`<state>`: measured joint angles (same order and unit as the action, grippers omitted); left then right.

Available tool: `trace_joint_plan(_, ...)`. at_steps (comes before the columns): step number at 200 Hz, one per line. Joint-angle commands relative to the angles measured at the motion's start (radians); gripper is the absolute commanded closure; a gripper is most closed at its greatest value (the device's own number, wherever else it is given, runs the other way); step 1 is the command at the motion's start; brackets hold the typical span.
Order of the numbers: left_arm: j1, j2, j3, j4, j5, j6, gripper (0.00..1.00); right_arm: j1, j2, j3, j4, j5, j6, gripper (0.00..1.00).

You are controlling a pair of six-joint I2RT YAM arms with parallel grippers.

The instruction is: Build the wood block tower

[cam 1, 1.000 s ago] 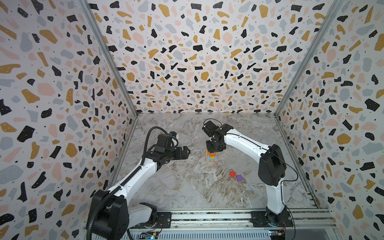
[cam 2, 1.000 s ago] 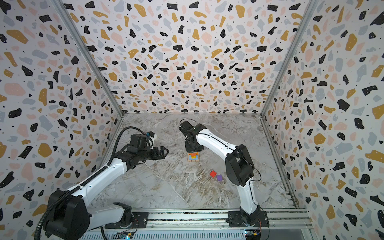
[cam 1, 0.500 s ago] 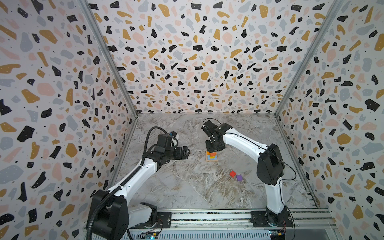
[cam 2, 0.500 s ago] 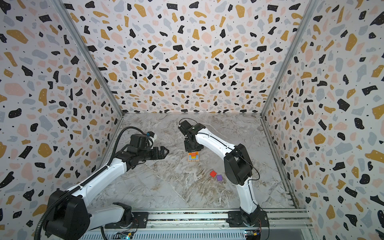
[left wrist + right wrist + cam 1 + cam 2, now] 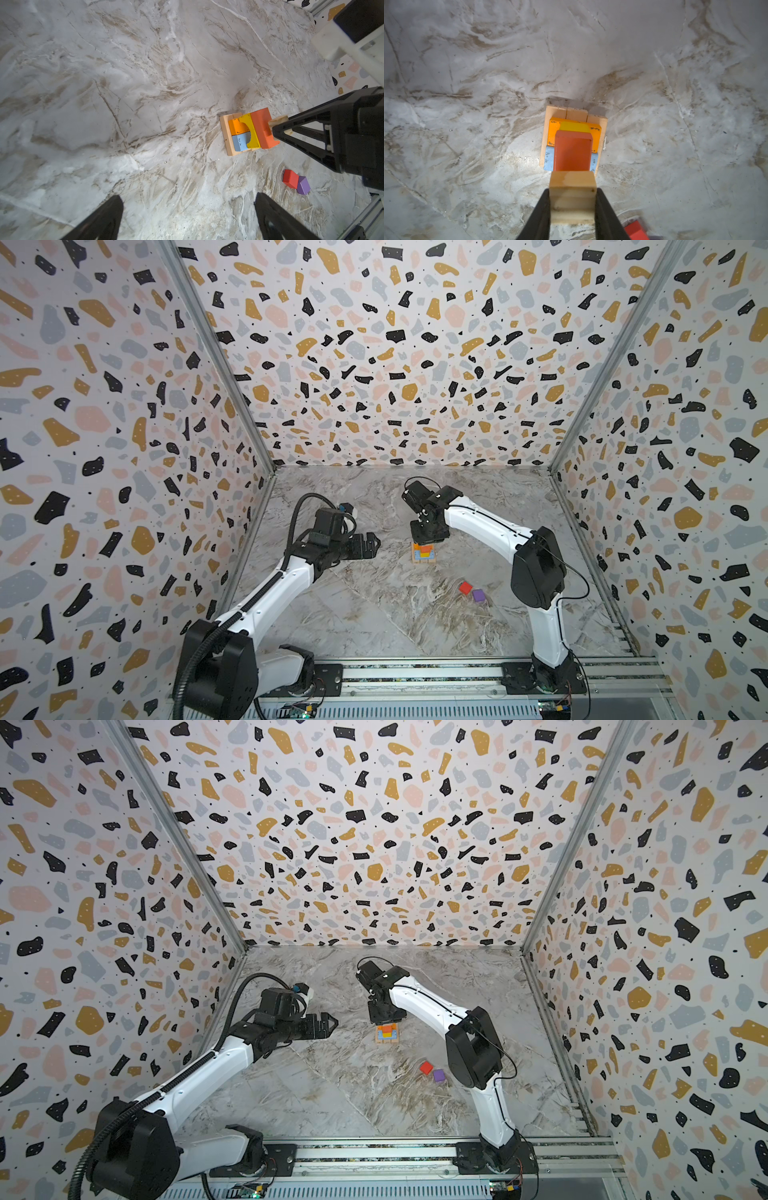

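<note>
2 white arms (image 5: pixel 270 593), black joints (image 5: pixel 536 568), cables (image 5: pixel 294 522).

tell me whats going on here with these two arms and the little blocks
The right claw is shut on a tan cube, holding it at the orange-red block that tops the small tower; whether it rests there yet is unclear. The left claw hangs open and empty to the tower's left. A red cube and a purple cube lie side by side on the table, unstacked.
</note>
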<state>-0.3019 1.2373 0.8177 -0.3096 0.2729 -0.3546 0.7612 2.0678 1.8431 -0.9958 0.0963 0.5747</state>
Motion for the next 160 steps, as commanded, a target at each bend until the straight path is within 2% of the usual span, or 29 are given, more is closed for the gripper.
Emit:
trace_joint_plan(1, 0.002, -0.016, -0.009, 0.028, 0.014, 0.002, 0.00, 0.006, 0.004, 0.047, -0.029, 0.004, -0.007, 0.68)
trace_joint_plan(119, 0.001, -0.016, -0.008, 0.027, 0.015, 0.002, 0.00, 0.010, 0.015, 0.057, -0.041, 0.014, -0.007, 0.68)
trace_joint_plan(160, 0.001, -0.016, -0.009, 0.027, 0.014, 0.001, 0.00, 0.010, 0.015, 0.059, -0.047, 0.017, -0.009, 0.60)
